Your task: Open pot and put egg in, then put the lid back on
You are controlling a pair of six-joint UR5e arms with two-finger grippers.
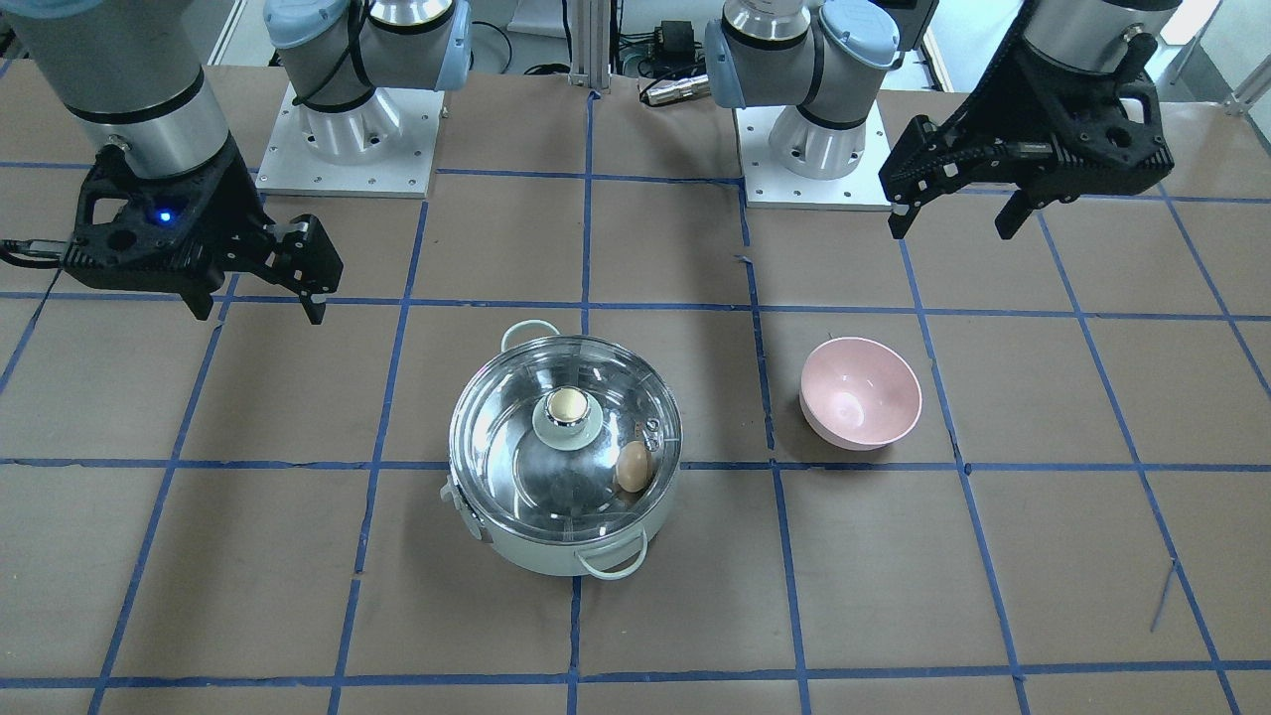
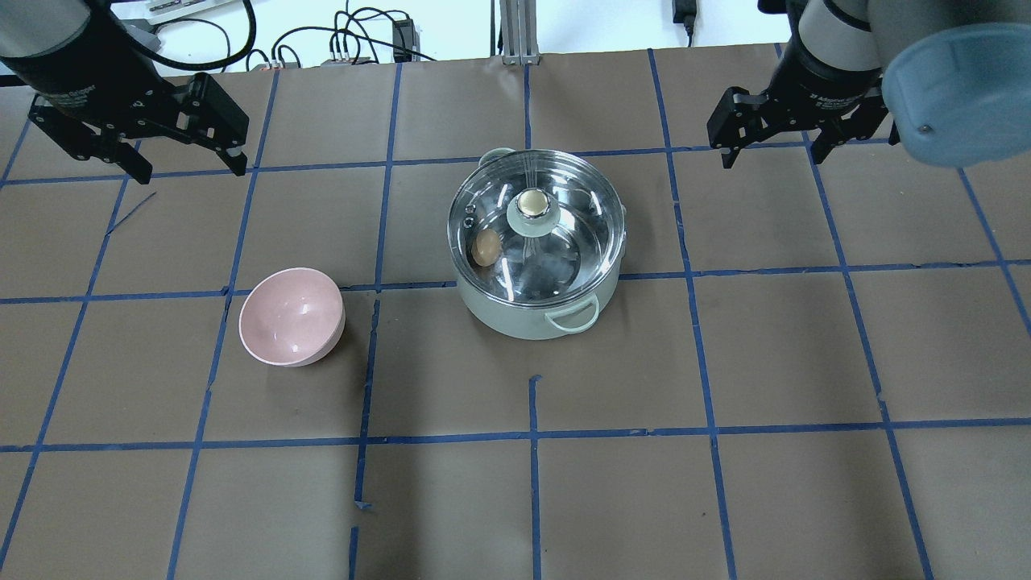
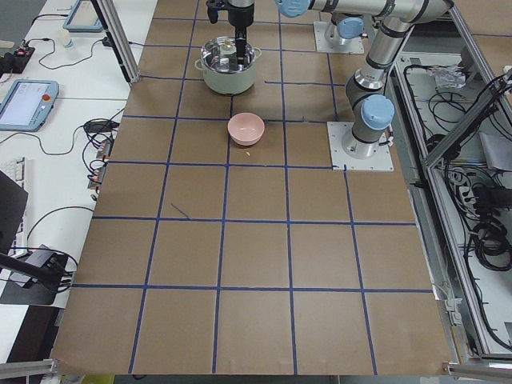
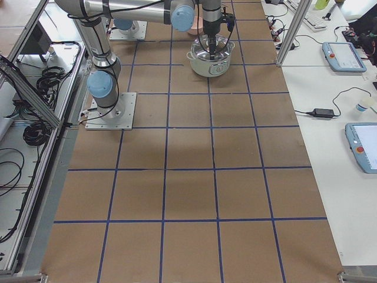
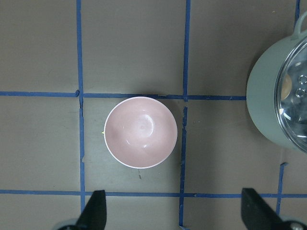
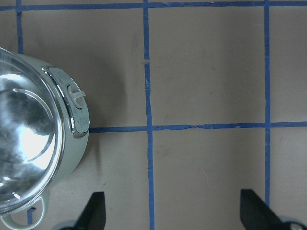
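**Two grippers hang open; the egg lies under the glass lid**

One broad surface (image 2: 725, 362) fills the scene, covered in matte brown sheeting and ruled into squares by blue tape. Each arm rises from a white base plate (image 1: 348, 139) bolted to it. The side views show pale desks along its long edge, carrying tablet-like control pendants (image 3: 28, 100) and loose black cables (image 2: 346, 40). Aluminium framing stands beside the robot.

Near the middle stands the pot (image 2: 523, 314), round, with a pale mint wall, small loop handles and a mirror-bright steel inside. The lid (image 2: 580, 234) sits closed on its rim. It is clear glass ringed in steel, with a pale green knob (image 2: 532, 204) topped in brass. Through the glass the egg (image 2: 484, 247) shows as a smooth, light brown oval. It lies on the pot's floor by the wall, on the side toward the pink bowl (image 2: 291, 316). That bowl is glossy and rounded, and it stands apart from the pot on the robot's left.

The left gripper (image 2: 192, 161) hangs above the surface beyond the bowl, its black fingers spread wide and holding nothing. The right gripper (image 2: 773, 153) is likewise released and bare, well clear of the pot.
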